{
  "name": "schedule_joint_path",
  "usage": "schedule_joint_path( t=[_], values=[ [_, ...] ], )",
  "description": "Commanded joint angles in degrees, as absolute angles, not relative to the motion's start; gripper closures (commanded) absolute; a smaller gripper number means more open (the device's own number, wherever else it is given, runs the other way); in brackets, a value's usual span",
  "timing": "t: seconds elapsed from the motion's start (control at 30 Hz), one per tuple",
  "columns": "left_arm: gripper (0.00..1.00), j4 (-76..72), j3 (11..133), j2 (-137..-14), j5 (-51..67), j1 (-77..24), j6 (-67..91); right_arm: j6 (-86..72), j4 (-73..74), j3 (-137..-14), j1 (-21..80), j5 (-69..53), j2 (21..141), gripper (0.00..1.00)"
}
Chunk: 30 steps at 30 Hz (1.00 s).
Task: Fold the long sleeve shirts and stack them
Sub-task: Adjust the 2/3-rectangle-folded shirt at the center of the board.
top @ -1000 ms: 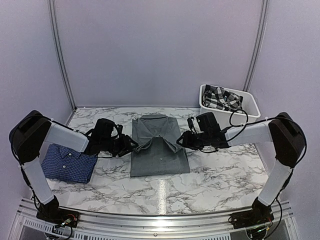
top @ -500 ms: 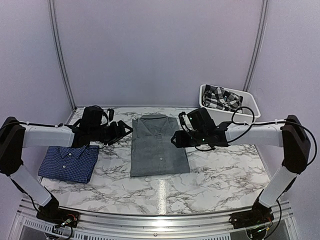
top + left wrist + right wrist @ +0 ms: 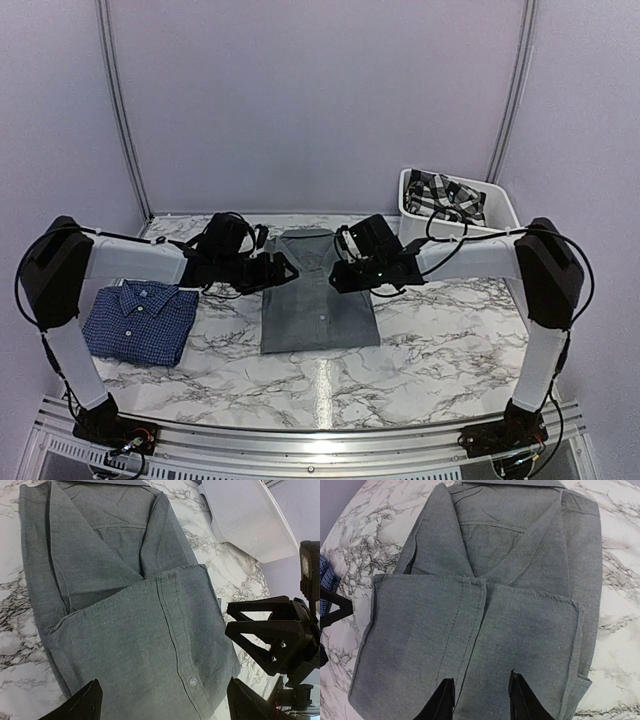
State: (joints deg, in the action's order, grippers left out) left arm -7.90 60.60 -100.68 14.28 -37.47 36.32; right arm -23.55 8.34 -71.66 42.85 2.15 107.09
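Observation:
The grey long sleeve shirt (image 3: 318, 312) lies folded in a rectangle mid-table, collar at the far end, its hem doubled up over the chest (image 3: 150, 625) (image 3: 485, 625). The dark blue checked shirt (image 3: 140, 320) lies folded at the left, nearly all of it showing (image 3: 324, 582). My left gripper (image 3: 287, 274) hovers over the grey shirt's left side, jaws wide open and empty (image 3: 170, 705). My right gripper (image 3: 336, 274) faces it from the right (image 3: 272, 635). Its fingers stand partly apart above the cloth, nothing between them (image 3: 481, 700).
A white bin (image 3: 503, 212) holding a plaid cloth (image 3: 445, 195) stands at the back right and shows as a white wall (image 3: 250, 520) in the left wrist view. The marble table (image 3: 440, 345) has a metal rail along its near edge.
The raised fold of the grey shirt has been let go and now lies flat. Both grippers have moved inward over the shirt's upper half, and the left one has opened wide.

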Motion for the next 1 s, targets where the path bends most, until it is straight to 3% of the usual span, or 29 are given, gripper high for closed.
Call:
schedule_joint_path(
  t=[0.0,0.6,0.97],
  values=[
    [0.10,-8.7,66.4,-108.4,18.0,-37.4,35.0,-23.0,7.0,-74.8,39.8,0.6,111.6,0.70],
    [0.08,-10.8,72.1,-122.2,20.8,-32.0,35.2,-24.1,6.7,-74.0,34.8,-3.4,116.9,0.74],
    [0.01,-0.9,71.7,-109.6,12.5,-33.0,28.2,-20.2,14.1,-72.9,36.6,5.9,105.7,0.40]
  ],
)
